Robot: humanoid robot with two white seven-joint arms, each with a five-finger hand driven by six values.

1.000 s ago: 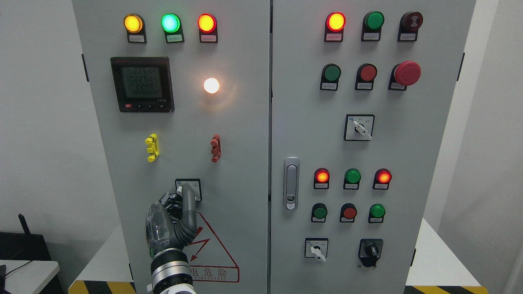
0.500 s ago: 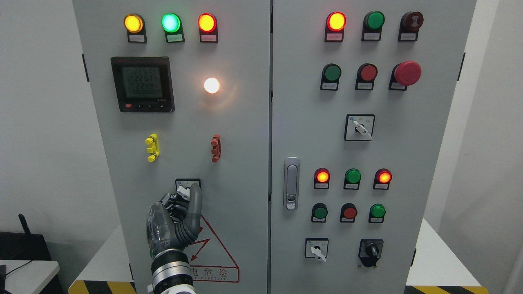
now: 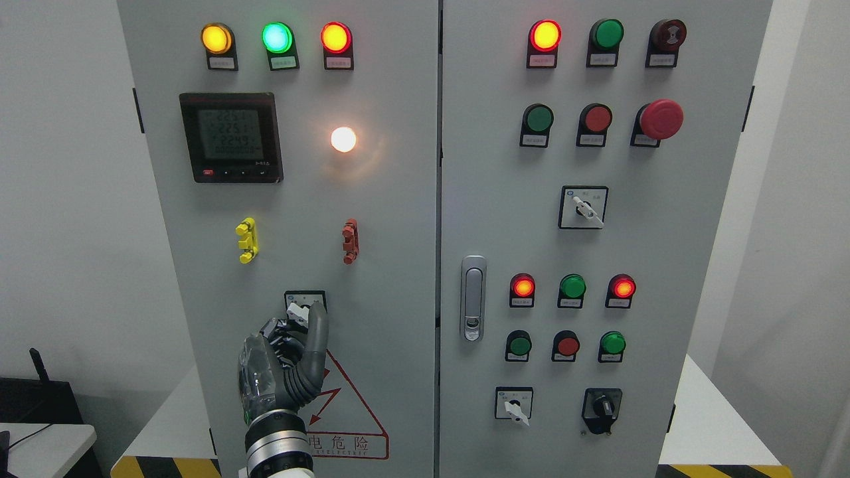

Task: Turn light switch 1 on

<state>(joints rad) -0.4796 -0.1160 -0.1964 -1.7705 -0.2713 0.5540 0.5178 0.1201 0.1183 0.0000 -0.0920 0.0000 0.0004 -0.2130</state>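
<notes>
Light switch 1 is a small rotary selector on a black-framed plate [image 3: 313, 297] low on the cabinet's left door. Its white lever [image 3: 297, 310] points up and to the left. My left hand [image 3: 304, 317] comes up from the bottom edge. Its curled fingers [image 3: 282, 332] press the lever from the left and one long grey digit [image 3: 319, 325] stands upright at its right, so the lever is pinched between them. The lower half of the plate is hidden behind the hand. Above, a round white lamp [image 3: 343, 139] glows. The right arm is out of view.
The left door also carries a digital meter [image 3: 231, 137], three lit pilot lamps [image 3: 277, 37], a yellow clip [image 3: 247, 240], a red clip [image 3: 350, 241] and a red warning triangle [image 3: 345, 398]. The right door holds several buttons, selector switches and a door handle [image 3: 472, 297].
The upright digit shifted from over the switch plate to its right side, uncovering the white lever, which now sits tilted up-left. The white lamp stays lit throughout.
</notes>
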